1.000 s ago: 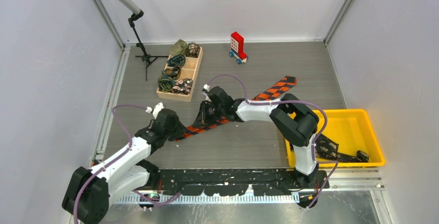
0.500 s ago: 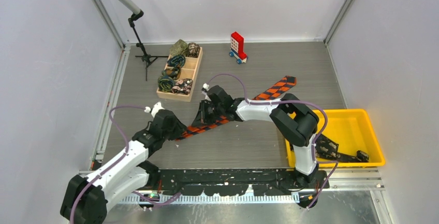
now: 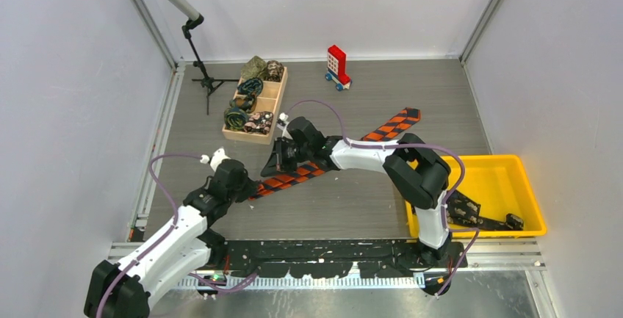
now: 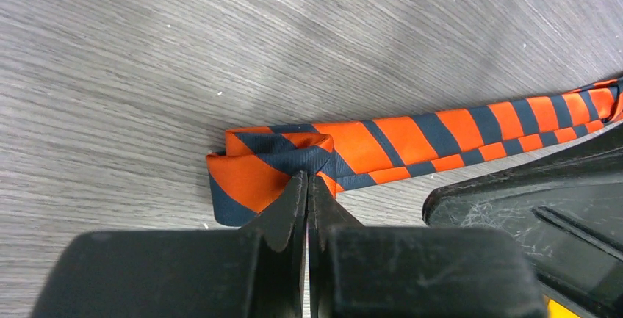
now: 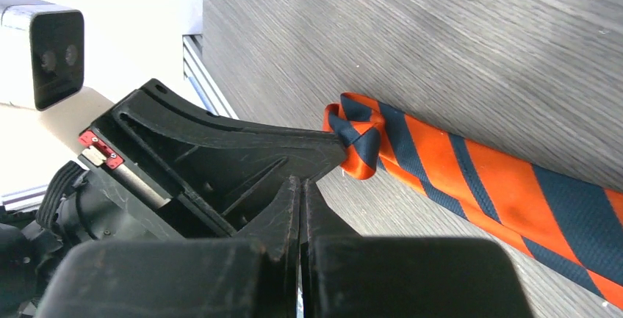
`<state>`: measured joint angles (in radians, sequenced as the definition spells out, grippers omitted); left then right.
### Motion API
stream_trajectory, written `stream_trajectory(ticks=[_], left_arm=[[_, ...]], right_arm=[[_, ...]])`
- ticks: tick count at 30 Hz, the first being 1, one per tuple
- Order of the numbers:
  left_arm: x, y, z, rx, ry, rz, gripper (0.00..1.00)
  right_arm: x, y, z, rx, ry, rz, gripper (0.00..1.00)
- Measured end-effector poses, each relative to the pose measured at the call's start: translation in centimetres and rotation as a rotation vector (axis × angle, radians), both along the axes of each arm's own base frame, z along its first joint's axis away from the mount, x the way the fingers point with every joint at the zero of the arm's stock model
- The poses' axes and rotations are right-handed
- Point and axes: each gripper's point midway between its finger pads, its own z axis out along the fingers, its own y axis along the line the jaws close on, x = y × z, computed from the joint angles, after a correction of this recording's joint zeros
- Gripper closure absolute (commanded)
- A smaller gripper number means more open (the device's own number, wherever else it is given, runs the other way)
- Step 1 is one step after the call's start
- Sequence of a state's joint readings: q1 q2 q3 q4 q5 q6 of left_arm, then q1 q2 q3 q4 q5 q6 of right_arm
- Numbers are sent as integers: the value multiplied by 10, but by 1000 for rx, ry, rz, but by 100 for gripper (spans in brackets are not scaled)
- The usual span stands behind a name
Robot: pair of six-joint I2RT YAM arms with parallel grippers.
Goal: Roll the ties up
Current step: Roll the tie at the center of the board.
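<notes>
Grey wood-grain table (image 3: 353, 208), white walls on three sides, and most of the job looks done. At the back left a wooden box (image 3: 279, 105) holds several rolled ties (image 3: 236, 118), coiled up tight in its compartments.

One tie (image 3: 393, 125), orange and dark checked, lies flat in a long diagonal across the middle of the table. Its wide end points toward the back right and its narrow end lies near the left arm. Only that narrow end has been started: it is folded over on itself into one small loose curl, and the rest lies unrolled.

The left gripper (image 4: 308, 178) has its jaws pressed together right at that curl, and I'd say it is nipping the fold. The right gripper (image 5: 301, 186) hangs just above and beside the same end, jaws closed tight with nothing between them, clear of the fabric.

Over on the right a yellow bin (image 3: 529, 186) holds something dark (image 3: 477, 219). It may be more ties waiting; I can't tell from here.

So what's left is nearly the whole roll of this tie, then putting it in the box.
</notes>
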<state>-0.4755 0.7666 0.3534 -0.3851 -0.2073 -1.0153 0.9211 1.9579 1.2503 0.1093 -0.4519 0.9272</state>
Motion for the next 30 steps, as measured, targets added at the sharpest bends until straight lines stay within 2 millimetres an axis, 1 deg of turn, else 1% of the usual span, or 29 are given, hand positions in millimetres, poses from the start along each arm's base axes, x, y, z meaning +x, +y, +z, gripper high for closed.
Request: stream_trajectory(ticks=[5,14,19,27,30], left_arm=[[-4,3,-5,11,11,6,100],[-7,6,-12,19,25,9,100],[-9,6,-14,21,29,9,100],[-10,7,-15,21,31,11,100],[-11,8,-15,21,32,12,100]], right_arm=[[-4,9,-1,11,13,14,99],[-17,19,-25,-14,61,40,99],[-16,26,-36,-22,73,48,99],[-14,30,-50,-34,87,51,99],[-14,30,-60,-48,96,49,100]])
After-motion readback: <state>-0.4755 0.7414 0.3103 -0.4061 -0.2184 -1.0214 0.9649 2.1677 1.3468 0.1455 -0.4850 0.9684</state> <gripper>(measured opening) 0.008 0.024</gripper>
